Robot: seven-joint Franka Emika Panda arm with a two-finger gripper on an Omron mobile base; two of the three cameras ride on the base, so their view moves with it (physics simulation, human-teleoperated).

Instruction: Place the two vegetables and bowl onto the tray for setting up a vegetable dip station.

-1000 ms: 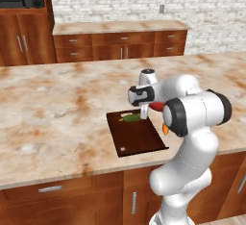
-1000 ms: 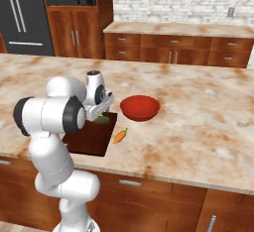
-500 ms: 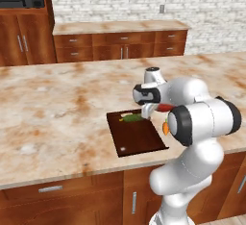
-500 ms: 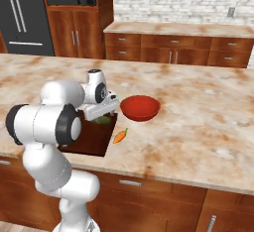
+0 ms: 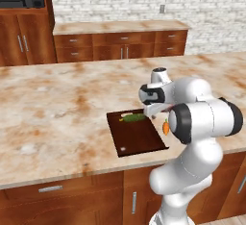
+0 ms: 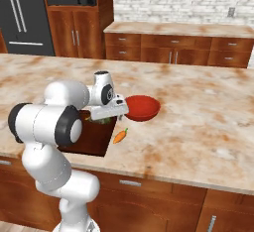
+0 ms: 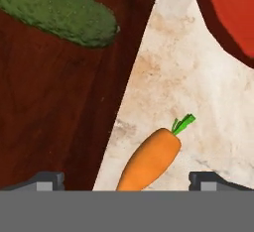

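Cucumber (image 7: 59,15) lies flat on the tray (image 7: 49,112), near the tray's far end in the left base view. Carrot (image 7: 151,159) is off the tray, on the bare tabletop (image 7: 198,102), just beside the tray's edge and not touching it as far as the hand view shows. Bowl (image 6: 142,107) also sits on the tabletop, beyond the carrot and apart from it.

Tool (image 7: 126,179): jaws spread wide, nothing between them held. Both fingertips (image 7: 49,180) show at the bottom of the hand view, one over the tray, the other over the tabletop.

Key relation for the next move: in the hand view the carrot lies between the two tips, slightly toward the tabletop-side one. Its long axis runs diagonally, green top pointing away from the tool toward the bowl, thick body reaching toward the tool. The line between the tips crosses that axis at a slant, not squarely. Judgement: a small wrist roll would set the jaws across the carrot's width before descent.

Height of the tool above the carrot is hard to read; in the base views the arm hides much of the gap, so probably hovering, not touching.

Status: one vegetable placed; carrot and bowl remain.
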